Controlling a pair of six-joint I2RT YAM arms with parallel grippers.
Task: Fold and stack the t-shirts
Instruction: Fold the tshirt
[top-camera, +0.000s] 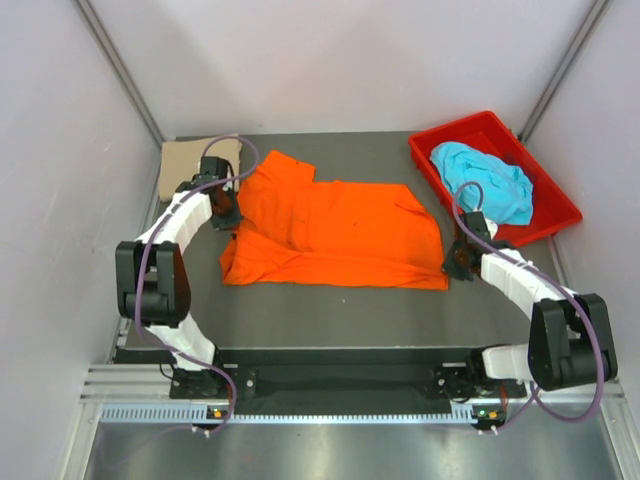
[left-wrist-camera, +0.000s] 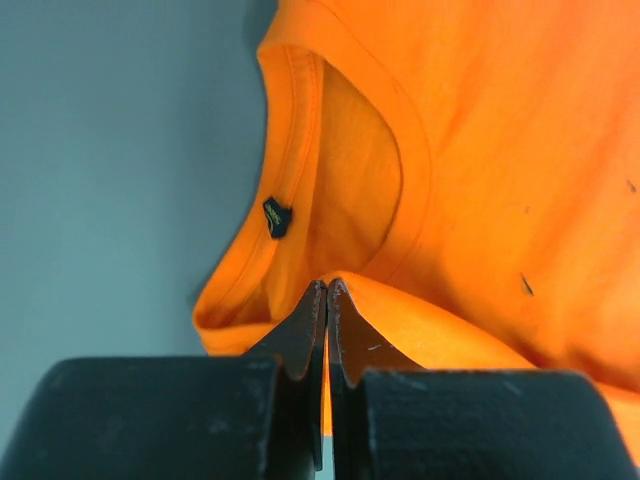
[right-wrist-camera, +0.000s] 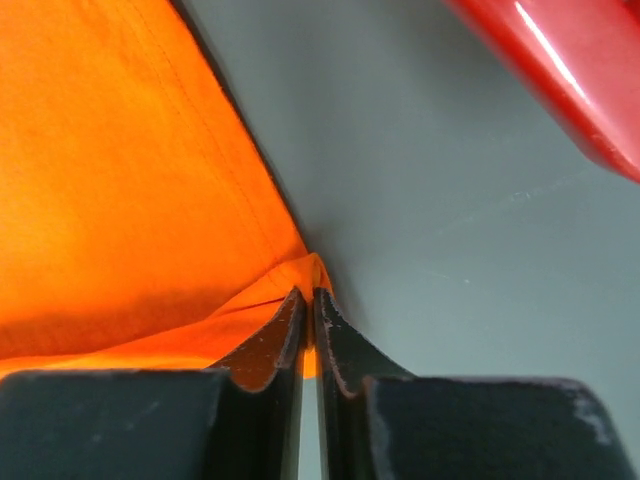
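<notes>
The orange t-shirt (top-camera: 335, 232) lies spread across the middle of the table, partly folded. My left gripper (top-camera: 228, 208) is shut on its left edge beside the collar (left-wrist-camera: 300, 160), a fold of orange cloth pinched between the fingertips (left-wrist-camera: 327, 290). My right gripper (top-camera: 458, 262) is shut on the shirt's near right corner (right-wrist-camera: 300, 272). The tan t-shirt (top-camera: 197, 160) lies folded at the far left corner. The turquoise t-shirt (top-camera: 482, 180) lies crumpled in the red bin.
The red plastic bin (top-camera: 545, 190) stands at the far right; its rim shows in the right wrist view (right-wrist-camera: 560, 70). White walls enclose the table on three sides. Grey table (top-camera: 330, 305) shows in front of the orange shirt.
</notes>
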